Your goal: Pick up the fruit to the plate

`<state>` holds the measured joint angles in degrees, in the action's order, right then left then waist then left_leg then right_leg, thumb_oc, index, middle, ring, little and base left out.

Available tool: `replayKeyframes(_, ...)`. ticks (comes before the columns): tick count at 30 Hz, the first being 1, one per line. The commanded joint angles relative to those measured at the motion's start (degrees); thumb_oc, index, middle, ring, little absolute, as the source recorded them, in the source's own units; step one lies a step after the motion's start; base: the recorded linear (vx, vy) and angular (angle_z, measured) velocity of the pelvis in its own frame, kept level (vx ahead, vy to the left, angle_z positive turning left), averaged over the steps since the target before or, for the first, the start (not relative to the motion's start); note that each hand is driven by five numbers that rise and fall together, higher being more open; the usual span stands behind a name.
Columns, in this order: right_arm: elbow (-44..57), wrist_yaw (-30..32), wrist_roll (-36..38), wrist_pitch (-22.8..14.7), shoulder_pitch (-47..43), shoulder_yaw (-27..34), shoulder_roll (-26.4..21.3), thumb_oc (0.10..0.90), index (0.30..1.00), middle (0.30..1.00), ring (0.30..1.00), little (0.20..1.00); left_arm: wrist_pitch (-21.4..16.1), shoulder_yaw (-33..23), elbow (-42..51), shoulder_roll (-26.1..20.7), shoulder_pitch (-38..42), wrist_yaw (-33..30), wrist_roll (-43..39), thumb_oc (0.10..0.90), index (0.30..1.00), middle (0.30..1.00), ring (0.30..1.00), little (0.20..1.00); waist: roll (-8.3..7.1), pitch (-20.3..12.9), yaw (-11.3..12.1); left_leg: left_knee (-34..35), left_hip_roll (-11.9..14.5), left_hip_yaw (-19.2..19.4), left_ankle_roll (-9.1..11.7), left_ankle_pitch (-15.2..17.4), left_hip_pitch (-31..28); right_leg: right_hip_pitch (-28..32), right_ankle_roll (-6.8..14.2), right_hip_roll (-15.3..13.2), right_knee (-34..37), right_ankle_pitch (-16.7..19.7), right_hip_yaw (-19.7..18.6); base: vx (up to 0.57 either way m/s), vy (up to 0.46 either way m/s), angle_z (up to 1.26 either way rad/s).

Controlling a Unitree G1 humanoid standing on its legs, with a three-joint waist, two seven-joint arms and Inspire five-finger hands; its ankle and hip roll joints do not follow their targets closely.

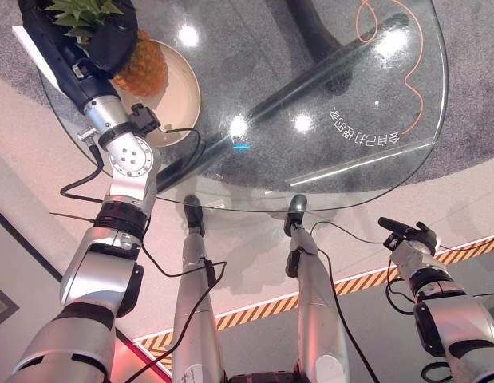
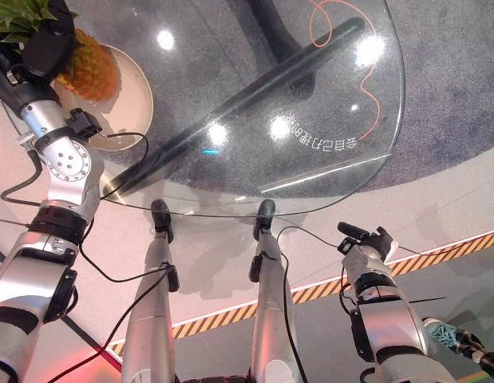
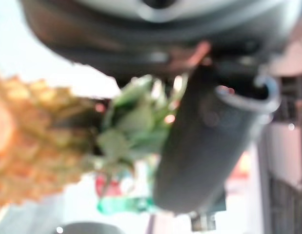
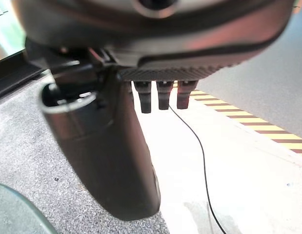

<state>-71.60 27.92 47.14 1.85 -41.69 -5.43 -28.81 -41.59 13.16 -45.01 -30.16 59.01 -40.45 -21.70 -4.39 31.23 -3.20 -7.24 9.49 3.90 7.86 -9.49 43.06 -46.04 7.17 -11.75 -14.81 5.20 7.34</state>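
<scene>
With its fingers clamped around the leafy crown, the left hand [image 1: 111, 40] holds the pineapple [image 1: 143, 65] over the beige plate [image 1: 179, 96] on the glass counter [image 1: 326, 96]. Beside the counter, the right hand [image 1: 408, 233] hangs with fingers relaxed.

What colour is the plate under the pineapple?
The round plate is plain cream-beige, clearest in the left eye view.

The left hand [image 1: 111, 36] covers the pineapple's [image 1: 143, 68] crown, hiding its own fingers. The plate [image 1: 183, 96] is partly hidden beneath the fruit, and the round glass table [image 1: 350, 96] is cut off by the head views' top edge.
</scene>
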Motion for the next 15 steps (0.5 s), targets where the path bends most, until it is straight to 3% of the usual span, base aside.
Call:
replayKeyframes(1, -3.2, 4.9, -1.2, -1.4, 2.2, -0.4, -2.6, 0.800, 0.900, 0.900, 0.900, 0.900, -6.9, -1.6, 3.1, -3.4, 5.3, -0.2, 2.3, 0.720, 0.832, 0.832, 0.832, 0.820, -1.17, -1.4, 1.0, -6.3, -1.3, 0.9, -0.3, 8.9, 1.2, 2.5, 1.2, 1.6, 3.6, -1.0, 2.1, 0.00, 0.000, 0.00)
replayKeyframes(15, -2.4, 5.7, -0.7, -1.9, 3.5, 0.6, -2.2, 0.800, 0.900, 0.900, 0.900, 0.900, -9.5, -3.5, 7.7, -2.0, -0.3, 4.0, 1.5, 0.737, 0.846, 0.846, 0.846, 0.837, -0.58, -1.4, 1.9, -6.2, -1.8, 0.7, -0.5, 9.1, 1.3, 2.6, 1.4, 1.1, 4.1, -0.5, 2.8, 0.00, 0.000, 0.00)
